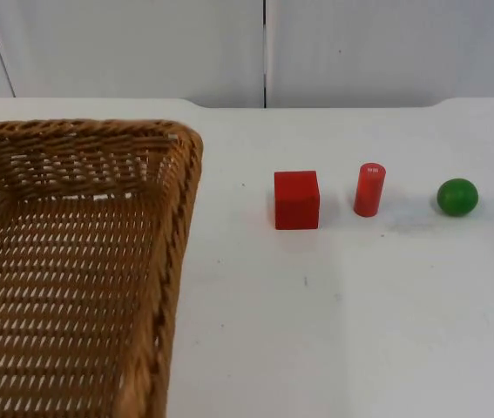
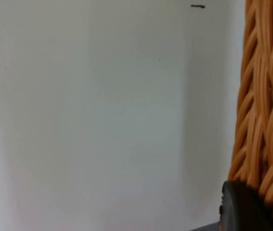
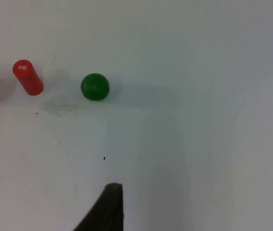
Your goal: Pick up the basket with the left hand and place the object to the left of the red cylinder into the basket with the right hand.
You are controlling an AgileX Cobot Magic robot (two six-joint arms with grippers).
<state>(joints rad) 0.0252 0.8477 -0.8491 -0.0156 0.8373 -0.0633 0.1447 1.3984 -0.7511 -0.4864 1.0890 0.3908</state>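
The wicker basket [image 1: 72,261] looms large near the top camera, apparently lifted, and its weave [image 2: 264,96] lies against the left pincer's fingertip [image 2: 244,207]; whether that pincer is clenched cannot be told. The red cube [image 1: 296,199] sits on the desk [image 1: 360,322] just left of the red cylinder [image 1: 369,189], untouched. The right pincer's state cannot be told; pick and drop remain.

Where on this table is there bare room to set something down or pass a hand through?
Bare table spans the near side, in front of the red cube, red cylinder and green ball. Another strip lies between that row and the grey wall. It is tight between cube and cylinder; the basket takes the left side.
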